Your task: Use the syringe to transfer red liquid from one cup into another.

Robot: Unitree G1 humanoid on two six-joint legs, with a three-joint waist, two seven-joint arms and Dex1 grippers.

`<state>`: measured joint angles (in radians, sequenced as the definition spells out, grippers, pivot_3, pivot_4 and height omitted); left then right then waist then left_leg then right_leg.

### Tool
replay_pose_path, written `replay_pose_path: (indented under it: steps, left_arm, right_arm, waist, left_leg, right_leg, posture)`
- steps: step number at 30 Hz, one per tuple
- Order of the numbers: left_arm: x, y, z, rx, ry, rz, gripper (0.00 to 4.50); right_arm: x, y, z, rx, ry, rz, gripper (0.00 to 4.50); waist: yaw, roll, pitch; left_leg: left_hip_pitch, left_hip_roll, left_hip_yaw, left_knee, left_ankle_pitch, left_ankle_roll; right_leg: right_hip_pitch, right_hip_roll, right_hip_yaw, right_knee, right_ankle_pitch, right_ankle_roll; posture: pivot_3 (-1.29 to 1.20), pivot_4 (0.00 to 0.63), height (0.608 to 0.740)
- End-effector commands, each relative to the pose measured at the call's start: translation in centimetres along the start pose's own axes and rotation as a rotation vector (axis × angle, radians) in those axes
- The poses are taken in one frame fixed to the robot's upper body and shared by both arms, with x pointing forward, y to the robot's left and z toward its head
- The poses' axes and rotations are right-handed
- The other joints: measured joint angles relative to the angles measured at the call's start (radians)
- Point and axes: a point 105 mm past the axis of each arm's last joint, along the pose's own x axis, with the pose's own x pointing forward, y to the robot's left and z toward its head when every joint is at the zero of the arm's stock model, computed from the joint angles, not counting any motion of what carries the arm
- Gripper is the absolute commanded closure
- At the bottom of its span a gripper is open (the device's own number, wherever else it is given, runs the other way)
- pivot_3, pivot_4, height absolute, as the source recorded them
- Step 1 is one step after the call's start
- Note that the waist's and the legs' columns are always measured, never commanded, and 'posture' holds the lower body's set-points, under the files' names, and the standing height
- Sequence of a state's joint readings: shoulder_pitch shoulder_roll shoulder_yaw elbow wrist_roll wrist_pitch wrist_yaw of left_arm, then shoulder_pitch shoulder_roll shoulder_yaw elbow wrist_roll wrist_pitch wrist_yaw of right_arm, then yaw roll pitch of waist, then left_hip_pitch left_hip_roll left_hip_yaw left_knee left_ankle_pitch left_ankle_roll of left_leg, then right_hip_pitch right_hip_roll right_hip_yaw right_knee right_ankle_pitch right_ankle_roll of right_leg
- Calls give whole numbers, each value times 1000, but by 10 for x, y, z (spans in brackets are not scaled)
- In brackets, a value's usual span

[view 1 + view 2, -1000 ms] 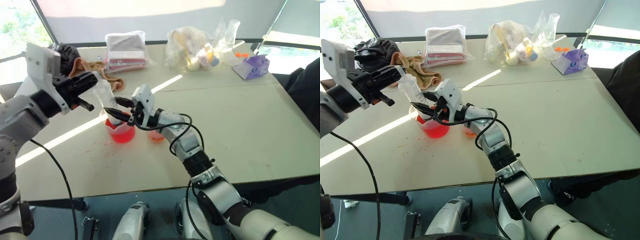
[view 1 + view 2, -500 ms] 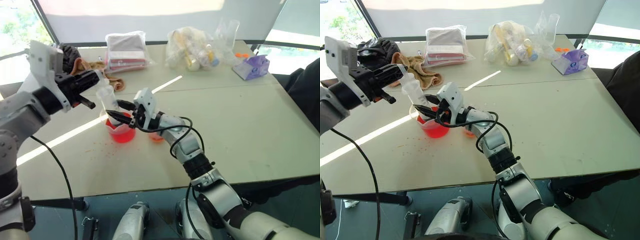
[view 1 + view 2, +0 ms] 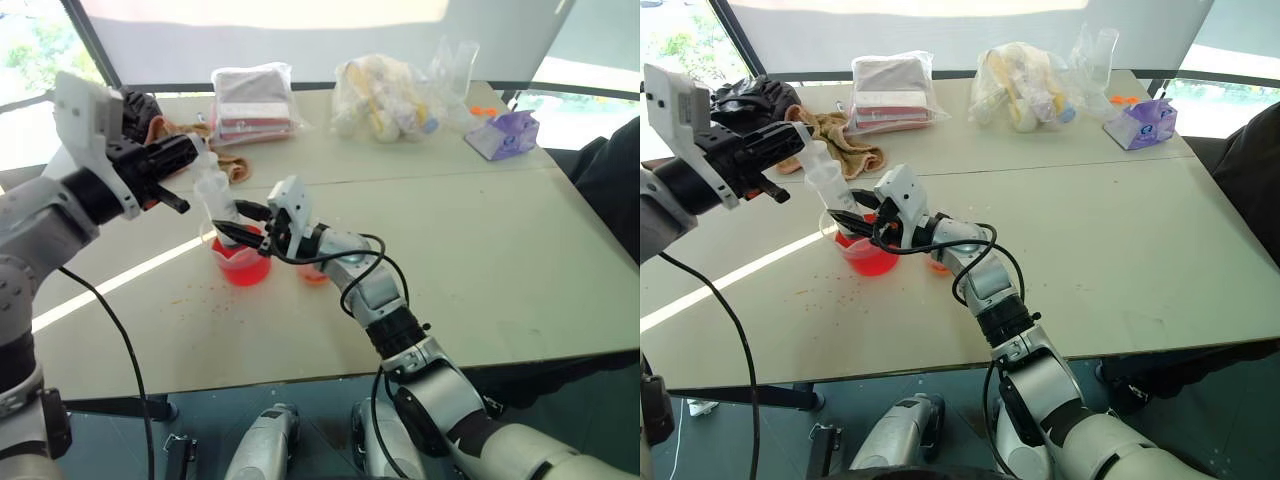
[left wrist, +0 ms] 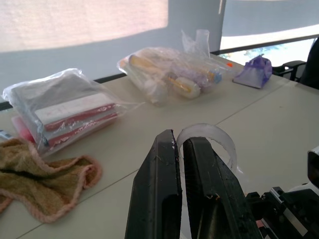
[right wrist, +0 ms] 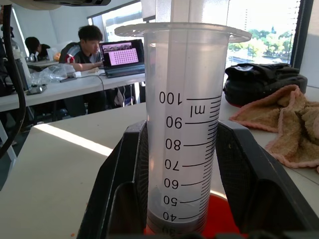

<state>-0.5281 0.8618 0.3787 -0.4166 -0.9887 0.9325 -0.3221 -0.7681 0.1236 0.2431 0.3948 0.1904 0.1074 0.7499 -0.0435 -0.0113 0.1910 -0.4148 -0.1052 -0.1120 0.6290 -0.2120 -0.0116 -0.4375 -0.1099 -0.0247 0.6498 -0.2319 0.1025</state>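
The syringe (image 3: 216,196) stands nearly upright with its lower end inside the wide spouted cup (image 3: 243,266), which holds red liquid (image 3: 868,262). My right gripper (image 3: 236,222) reaches in from the right and is shut on the syringe's clear barrel (image 5: 185,129). In the right wrist view its black fingers (image 5: 124,184) press on both sides of the printed scale. My left gripper (image 3: 190,153) is shut on the plunger's top flange (image 4: 213,137), above the barrel. The smaller cup (image 3: 313,272), orange-red at its base, stands just right of the beaker, partly behind my right wrist.
Small red drops (image 3: 190,290) speckle the table left of the beaker. Along the far edge lie a brown towel (image 3: 845,152), a black bag (image 3: 745,98), a clear packet (image 3: 250,100), a bag of bottles (image 3: 385,100) and a purple box (image 3: 503,133). A dark-clothed person (image 3: 615,180) sits at the right.
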Motion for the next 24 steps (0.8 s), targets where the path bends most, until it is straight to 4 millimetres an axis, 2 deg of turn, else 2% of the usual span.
replay_pose_path:
  steps: [1,8,15,24]
  left_arm:
    - [-8,-7,24,70,-104,-12,3501]
    - [-11,-11,19,66,-86,-32,1325]
    - [-18,-7,14,64,-67,-10,1325]
    - [-41,1,-8,63,31,14,1325]
  right_arm:
    - [12,10,9,11,-18,43,3058]
    - [15,9,28,-7,-61,50,3058]
    - [15,5,35,-33,-73,43,3058]
    - [10,-5,48,-78,-77,30,3058]
  waist:
    - [0,0,0]
    - [0,0,0]
    - [-1,0,0]
    - [-1,0,0]
  left_leg:
    - [0,0,0,0,0,0]
    - [0,0,0,0,0,0]
    - [0,0,0,0,0,0]
    - [0,1,0,-1,0,0]
  right_leg:
    - [0,0,0,0,0,0]
    - [0,0,0,0,0,0]
    - [0,0,0,0,0,0]
    - [-1,1,1,0,0,0]
  posture:
    - [0,150,734]
    - [0,150,734]
    - [0,150,734]
    - [0,150,734]
